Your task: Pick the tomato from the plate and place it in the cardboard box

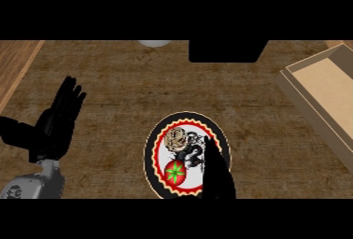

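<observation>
At the left of your view, the left robot hand (55, 123) rests open above the counter (124, 88), fingers straight and pointing up. Mid-frame, the tomato (175, 172) lies on the plate (153, 140), with your right robot hand (215, 175) just beside it, fingers extended, holding nothing. The cardboard box (324, 88) sits well apart at the right edge.

Left hand (55, 123): matte black, long slim fingers, broad thumb. Grey rounded forearm (31, 184) with dark marking near wrist. Right hand (217, 175): same black, only a tapered dark shape visible.
</observation>
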Controlling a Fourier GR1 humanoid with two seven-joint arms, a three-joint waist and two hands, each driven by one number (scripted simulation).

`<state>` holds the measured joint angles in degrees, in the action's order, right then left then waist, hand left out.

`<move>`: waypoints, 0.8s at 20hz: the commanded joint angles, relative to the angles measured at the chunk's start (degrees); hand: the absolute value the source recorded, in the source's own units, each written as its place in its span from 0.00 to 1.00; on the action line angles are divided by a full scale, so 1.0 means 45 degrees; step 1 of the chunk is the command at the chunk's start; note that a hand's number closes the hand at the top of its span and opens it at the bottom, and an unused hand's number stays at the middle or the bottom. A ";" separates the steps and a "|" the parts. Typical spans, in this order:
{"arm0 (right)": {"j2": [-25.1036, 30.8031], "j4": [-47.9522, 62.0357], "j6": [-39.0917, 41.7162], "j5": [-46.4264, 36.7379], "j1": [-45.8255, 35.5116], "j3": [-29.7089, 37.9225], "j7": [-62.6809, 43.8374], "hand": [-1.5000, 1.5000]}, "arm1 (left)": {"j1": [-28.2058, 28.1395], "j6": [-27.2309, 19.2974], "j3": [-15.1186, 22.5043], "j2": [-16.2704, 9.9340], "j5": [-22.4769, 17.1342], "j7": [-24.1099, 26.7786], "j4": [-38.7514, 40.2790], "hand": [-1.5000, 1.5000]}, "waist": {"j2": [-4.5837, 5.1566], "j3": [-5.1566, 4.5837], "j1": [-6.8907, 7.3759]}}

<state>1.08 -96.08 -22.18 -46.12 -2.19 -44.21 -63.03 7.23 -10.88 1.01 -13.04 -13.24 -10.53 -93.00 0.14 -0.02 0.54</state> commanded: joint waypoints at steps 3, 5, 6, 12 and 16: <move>-0.0231 0.1120 -0.1225 0.0435 -0.0815 -0.0196 -0.1756 0.00 | 0.0497 0.0119 -0.0451 -0.0013 0.0057 0.0287 0.0590 0.50 | -0.0014 0.0000 -0.0103; -0.0232 0.1772 -0.1683 0.0765 -0.1336 -0.0372 -0.2039 0.00 | -0.0638 0.0057 0.0110 0.0293 0.0297 0.0254 -0.0201 0.50 | -0.0027 0.0003 0.0000; -0.0233 0.1600 -0.1566 0.0673 -0.1046 -0.0401 -0.1904 0.00 | -0.0340 0.0016 0.0111 0.0220 0.0305 -0.0149 -0.0489 0.50 | -0.0037 0.0004 -0.0049; -0.0234 0.1927 -0.2089 0.1088 -0.1695 -0.0788 -0.2402 0.00 | -0.0757 -0.0146 0.0037 0.0304 0.0510 -0.0284 -0.1001 0.50 | -0.0050 0.0003 -0.0017; -0.0234 0.3693 -0.2666 0.2085 -0.2613 -0.0581 -0.1326 0.00 | 0.0012 0.0619 -0.0501 0.0068 0.0171 0.0166 0.0317 0.50 | -0.0010 0.0004 -0.0029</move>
<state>0.60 -83.63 -30.60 -39.44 -9.90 -47.36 -62.73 6.09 -9.90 -0.02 -11.76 -11.93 -9.82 -93.31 0.04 0.00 0.36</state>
